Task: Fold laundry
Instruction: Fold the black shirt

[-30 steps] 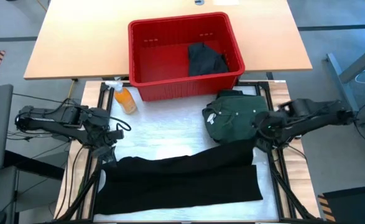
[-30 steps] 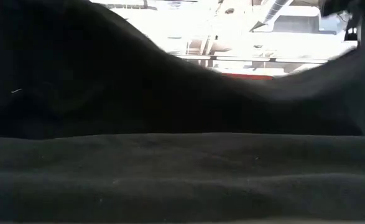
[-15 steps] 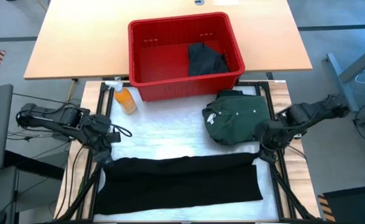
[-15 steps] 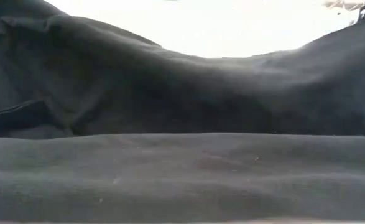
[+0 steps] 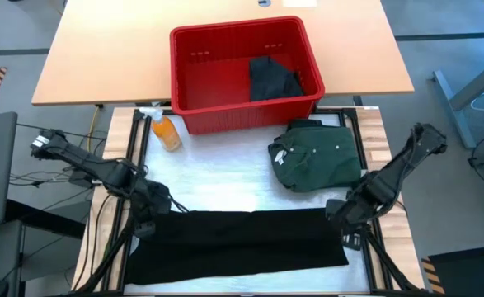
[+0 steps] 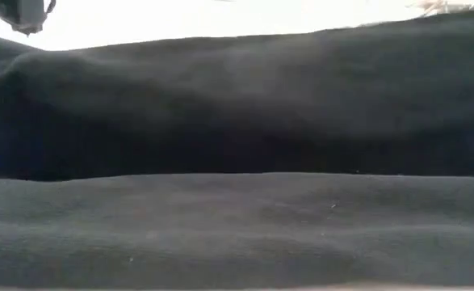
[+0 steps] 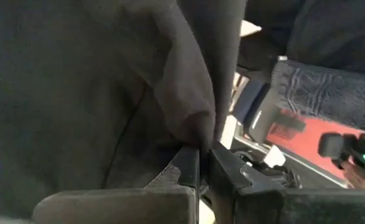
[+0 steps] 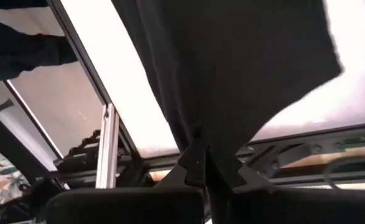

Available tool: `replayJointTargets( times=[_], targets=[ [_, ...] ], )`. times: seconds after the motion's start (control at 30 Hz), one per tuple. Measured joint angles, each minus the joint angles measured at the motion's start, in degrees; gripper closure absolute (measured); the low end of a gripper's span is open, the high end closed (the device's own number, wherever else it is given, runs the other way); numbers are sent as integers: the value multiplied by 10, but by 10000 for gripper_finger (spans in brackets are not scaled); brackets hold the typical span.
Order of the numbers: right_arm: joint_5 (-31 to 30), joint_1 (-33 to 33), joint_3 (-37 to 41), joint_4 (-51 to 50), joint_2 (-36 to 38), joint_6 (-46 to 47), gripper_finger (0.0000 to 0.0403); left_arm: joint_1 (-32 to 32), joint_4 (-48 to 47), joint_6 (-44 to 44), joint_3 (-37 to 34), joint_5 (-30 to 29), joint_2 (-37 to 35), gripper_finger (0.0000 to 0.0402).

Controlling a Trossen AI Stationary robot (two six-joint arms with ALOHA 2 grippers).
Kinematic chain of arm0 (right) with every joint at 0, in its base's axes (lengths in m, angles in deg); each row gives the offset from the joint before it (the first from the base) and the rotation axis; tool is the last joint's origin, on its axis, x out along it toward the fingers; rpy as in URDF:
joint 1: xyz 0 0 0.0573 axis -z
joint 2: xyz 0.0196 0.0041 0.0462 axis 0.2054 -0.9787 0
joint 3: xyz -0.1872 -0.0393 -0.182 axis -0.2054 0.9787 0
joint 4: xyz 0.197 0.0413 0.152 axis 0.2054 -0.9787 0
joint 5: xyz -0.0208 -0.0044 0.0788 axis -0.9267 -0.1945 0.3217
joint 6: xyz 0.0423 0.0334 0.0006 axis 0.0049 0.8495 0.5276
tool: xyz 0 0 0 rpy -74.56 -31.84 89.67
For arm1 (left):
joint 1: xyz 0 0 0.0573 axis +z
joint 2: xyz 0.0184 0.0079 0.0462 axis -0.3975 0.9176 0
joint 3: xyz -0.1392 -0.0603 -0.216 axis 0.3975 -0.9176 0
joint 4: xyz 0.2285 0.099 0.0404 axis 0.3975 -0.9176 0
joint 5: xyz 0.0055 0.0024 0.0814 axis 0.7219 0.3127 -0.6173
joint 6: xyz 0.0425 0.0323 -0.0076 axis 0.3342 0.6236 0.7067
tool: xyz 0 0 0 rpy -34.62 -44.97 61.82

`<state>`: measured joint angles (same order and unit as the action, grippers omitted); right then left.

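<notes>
In front of the red bin (image 5: 243, 73), the left pincer (image 5: 148, 216) and right pincer (image 5: 340, 211) each pinch a far corner of the black garment (image 5: 237, 241).

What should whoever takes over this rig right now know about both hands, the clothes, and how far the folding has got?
Left hand: shut on the far left corner of the black garment.
Right hand: shut on its far right corner.
The black garment lies as a wide band across the near side of the table, its far edge pinched at both ends.
A folded green shirt lies on the table's right side, in front of the red bin. A dark garment sits in the bin.
An orange spray bottle lies left of the bin.
Done: green shirt folded.
Left: finish the black fold, then the bin garment.
</notes>
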<state>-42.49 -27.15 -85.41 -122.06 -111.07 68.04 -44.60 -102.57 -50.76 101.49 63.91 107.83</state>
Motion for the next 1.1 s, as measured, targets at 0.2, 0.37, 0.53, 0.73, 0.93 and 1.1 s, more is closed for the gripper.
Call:
replayJointTargets(
  times=[0.2, 0.37, 0.53, 0.73, 0.93, 1.1],
  targets=[
    [1, -37, 0, 38, -47, 37, 385, -39, 70, -11, -3, 33, 56, 402],
    [9, -49, 0, 49, -93, 24, 385, -61, 111, -12, -3, 52, 103, 402],
    [19, -49, 0, 59, -135, 6, 371, -79, 148, -20, -3, 58, 136, 402],
    [74, -39, 0, 61, -167, -11, 331, -99, 187, -36, -3, 53, 159, 401],
    [96, -32, 0, 63, -134, 5, 260, -117, 210, -50, -3, 49, 183, 402],
    [32, -32, 32, 71, -63, 112, 208, -131, 222, -65, -3, 26, 195, 392]
  ],
)
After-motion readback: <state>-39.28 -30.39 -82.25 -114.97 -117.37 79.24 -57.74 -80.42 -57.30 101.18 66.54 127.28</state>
